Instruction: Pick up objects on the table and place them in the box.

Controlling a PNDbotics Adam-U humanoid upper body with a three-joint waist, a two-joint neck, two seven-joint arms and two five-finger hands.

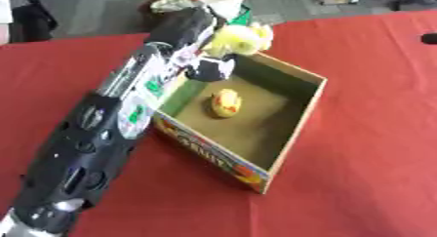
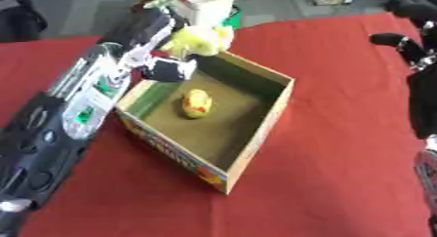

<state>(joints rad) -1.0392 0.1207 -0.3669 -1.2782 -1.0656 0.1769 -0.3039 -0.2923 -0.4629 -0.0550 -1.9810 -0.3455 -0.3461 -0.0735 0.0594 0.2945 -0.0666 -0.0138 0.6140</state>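
Carry step — your left robot hand grips a pale yellow soft toy over the far rim of the open cardboard box on the red bench. A small yellow toy lies inside. Next: move inward, then release. Right robot hand sits at the right edge; whether its fingers are curled I cannot tell.

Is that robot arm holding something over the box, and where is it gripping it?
Yes. The left hand carries a pale yellow soft-looking thing over the box's far corner. Exactly where the hand grips it cannot be made out.
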